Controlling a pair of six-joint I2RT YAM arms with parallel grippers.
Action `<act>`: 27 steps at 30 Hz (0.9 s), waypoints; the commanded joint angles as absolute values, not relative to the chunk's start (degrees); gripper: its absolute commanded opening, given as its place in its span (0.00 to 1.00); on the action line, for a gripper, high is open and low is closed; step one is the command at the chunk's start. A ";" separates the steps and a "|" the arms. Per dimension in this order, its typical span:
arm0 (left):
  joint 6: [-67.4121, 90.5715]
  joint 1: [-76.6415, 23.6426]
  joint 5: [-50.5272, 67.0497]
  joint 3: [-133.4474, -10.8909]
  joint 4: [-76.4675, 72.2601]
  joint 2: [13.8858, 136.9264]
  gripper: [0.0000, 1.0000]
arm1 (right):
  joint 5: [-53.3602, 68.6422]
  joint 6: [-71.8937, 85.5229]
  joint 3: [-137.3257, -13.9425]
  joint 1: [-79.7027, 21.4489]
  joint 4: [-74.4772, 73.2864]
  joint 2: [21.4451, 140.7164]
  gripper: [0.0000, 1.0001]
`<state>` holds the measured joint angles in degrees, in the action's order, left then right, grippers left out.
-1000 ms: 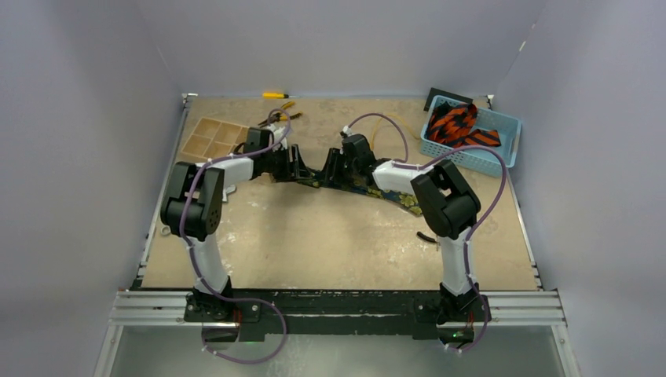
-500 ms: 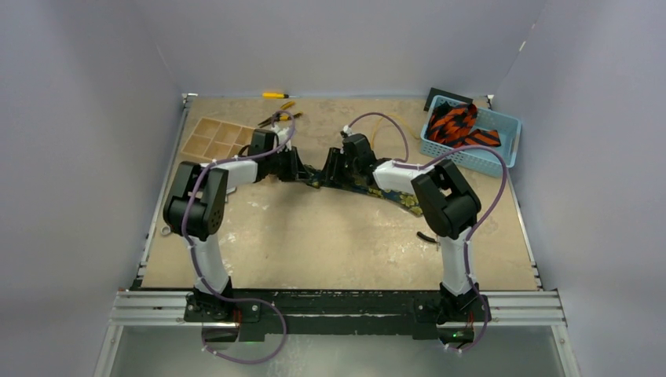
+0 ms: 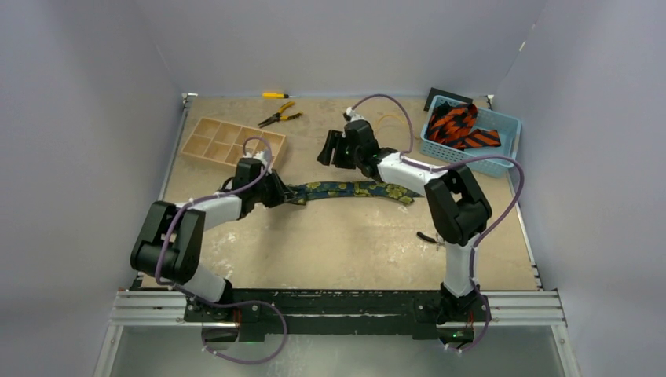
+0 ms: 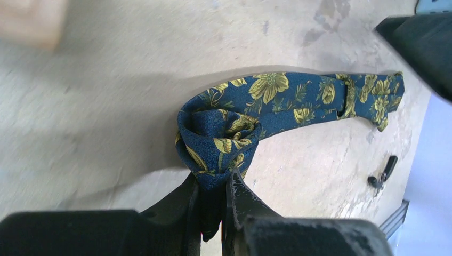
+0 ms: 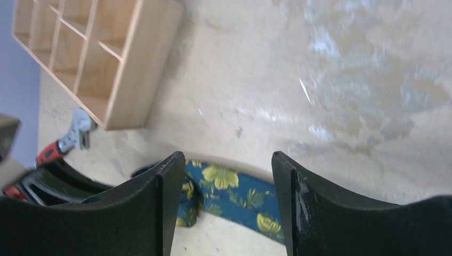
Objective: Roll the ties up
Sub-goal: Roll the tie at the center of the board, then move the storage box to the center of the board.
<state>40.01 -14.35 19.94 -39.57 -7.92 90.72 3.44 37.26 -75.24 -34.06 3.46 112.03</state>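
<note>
A dark navy tie point(image 3: 353, 190) with gold-yellow flowers lies stretched across the middle of the table. My left gripper point(image 3: 284, 194) is shut on its left end, where the fabric is bunched into a loose curl point(image 4: 216, 141); the rest of the tie point(image 4: 298, 96) runs away to the right. My right gripper point(image 3: 328, 149) is open and empty, raised behind the tie, which shows below it in the right wrist view point(image 5: 234, 194). Orange-red ties with black stripes point(image 3: 459, 126) lie piled in the blue basket point(image 3: 514, 129).
A wooden compartment tray point(image 3: 228, 141) sits at the back left and shows in the right wrist view point(image 5: 101, 58). Pliers point(image 3: 279, 118) and a yellow screwdriver point(image 3: 275, 95) lie near the back wall. A small black item point(image 3: 428, 237) lies by the right arm.
My left gripper has pulled the tie's end toward the near left, drawing the tie out straight. My right gripper has let go of the tie and lifted back toward the far side.
</note>
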 commanded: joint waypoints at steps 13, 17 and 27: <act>52.99 -14.50 2.92 -24.10 -9.04 71.94 0.00 | 0.63 31.36 -116.37 -38.69 -8.24 135.50 0.65; 52.88 -14.50 2.79 -23.50 -7.84 70.32 0.00 | -0.76 30.77 -123.46 -39.70 -10.50 139.50 0.65; 52.32 -14.50 3.52 -23.47 -6.79 69.00 0.00 | -4.39 32.58 -127.87 -40.95 -10.52 143.51 0.65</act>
<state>51.99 -14.35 4.08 -23.53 -6.92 70.57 -1.23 32.16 -124.92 -41.01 -10.41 144.05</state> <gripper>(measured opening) 0.107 0.657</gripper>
